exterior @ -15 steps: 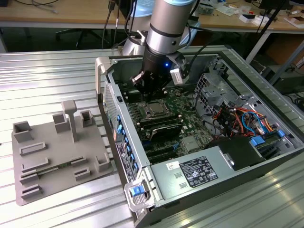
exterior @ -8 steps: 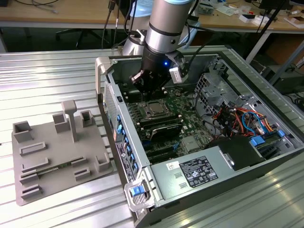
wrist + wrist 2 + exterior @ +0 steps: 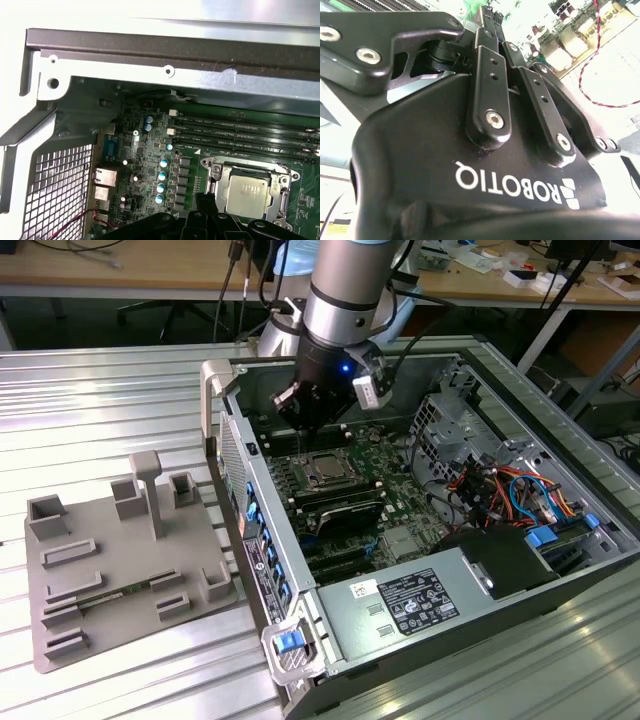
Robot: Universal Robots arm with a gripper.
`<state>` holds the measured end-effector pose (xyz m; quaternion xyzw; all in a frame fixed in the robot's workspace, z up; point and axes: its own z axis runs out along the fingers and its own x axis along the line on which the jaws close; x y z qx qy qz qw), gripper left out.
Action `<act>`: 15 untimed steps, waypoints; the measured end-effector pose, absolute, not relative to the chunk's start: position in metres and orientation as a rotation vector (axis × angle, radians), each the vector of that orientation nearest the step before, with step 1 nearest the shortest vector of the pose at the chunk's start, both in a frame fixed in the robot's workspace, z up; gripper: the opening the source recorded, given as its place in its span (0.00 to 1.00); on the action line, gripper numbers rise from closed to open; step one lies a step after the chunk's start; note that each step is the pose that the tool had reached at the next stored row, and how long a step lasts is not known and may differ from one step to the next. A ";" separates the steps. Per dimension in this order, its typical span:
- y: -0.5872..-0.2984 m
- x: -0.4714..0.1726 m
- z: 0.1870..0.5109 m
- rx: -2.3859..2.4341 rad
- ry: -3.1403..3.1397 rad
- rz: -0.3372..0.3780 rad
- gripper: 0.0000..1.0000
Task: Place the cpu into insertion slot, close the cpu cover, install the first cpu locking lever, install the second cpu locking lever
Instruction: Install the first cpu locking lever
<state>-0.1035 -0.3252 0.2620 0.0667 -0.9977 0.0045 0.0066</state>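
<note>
Just above the cpu (image 3: 248,193), the gripper (image 3: 312,412); fingers shut, case wall close.

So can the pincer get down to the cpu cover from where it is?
Probably yes: the pincer hangs inside the open case just above the cpu cover, which lies shut over the cpu, and nothing stands between them.

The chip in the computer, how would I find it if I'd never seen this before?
Look inside the open computer case at the green board. Near its middle, just below the robot's black claw, sits the chip inside a silvery metal frame. It is the one flat, shiny grey square, unlike the long black slots beside it.
</note>
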 end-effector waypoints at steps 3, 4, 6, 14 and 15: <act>-0.321 -0.103 0.262 0.209 -3.122 0.014 0.11; -0.320 -0.103 0.262 0.209 -3.121 0.014 0.11; -0.318 -0.105 0.262 0.209 -3.122 0.014 0.11; -0.314 -0.113 0.262 0.209 -3.122 0.014 0.11; -0.312 -0.114 0.262 0.209 -3.122 0.014 0.11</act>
